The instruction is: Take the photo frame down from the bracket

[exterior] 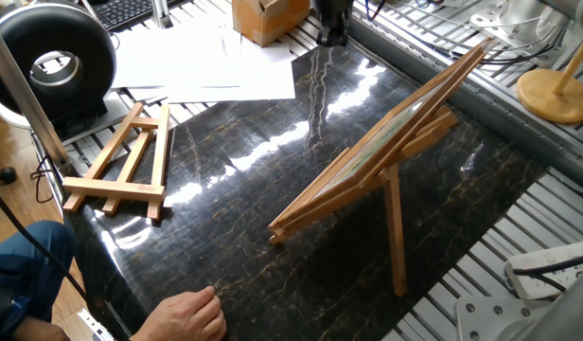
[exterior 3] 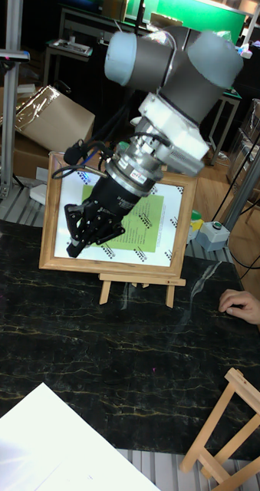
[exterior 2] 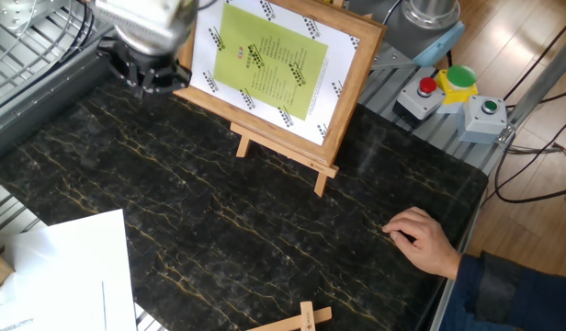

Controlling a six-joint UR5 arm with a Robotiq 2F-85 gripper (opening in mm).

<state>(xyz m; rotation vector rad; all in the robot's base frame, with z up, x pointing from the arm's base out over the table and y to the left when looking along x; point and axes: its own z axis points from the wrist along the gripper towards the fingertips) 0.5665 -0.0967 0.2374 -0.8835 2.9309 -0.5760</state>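
The photo frame (exterior 2: 283, 64), light wood around a green printed sheet, leans upright on the bracket (exterior 2: 288, 156), a slatted wooden easel. From the side, the photo frame (exterior: 405, 114) tilts back against the bracket's long rear leg (exterior: 396, 227). My gripper (exterior 2: 145, 74) hovers just off the frame's left edge, above the dark marble table, and is closed with nothing in it. In the tall fixed view my gripper (exterior 3: 80, 234) overlaps the lower left of the photo frame (exterior 3: 156, 245), which stands on the bracket (exterior 3: 137, 280). At the far table edge my gripper (exterior: 331, 28) is partly cut off.
A smaller folded easel (exterior: 121, 166) lies flat at one table end. A person's hand (exterior 2: 421, 239) rests on the table edge near the bracket. White papers (exterior: 206, 62) and a cardboard box (exterior: 263, 19) sit beyond the marble. A button box (exterior 2: 448, 87) stands behind the frame.
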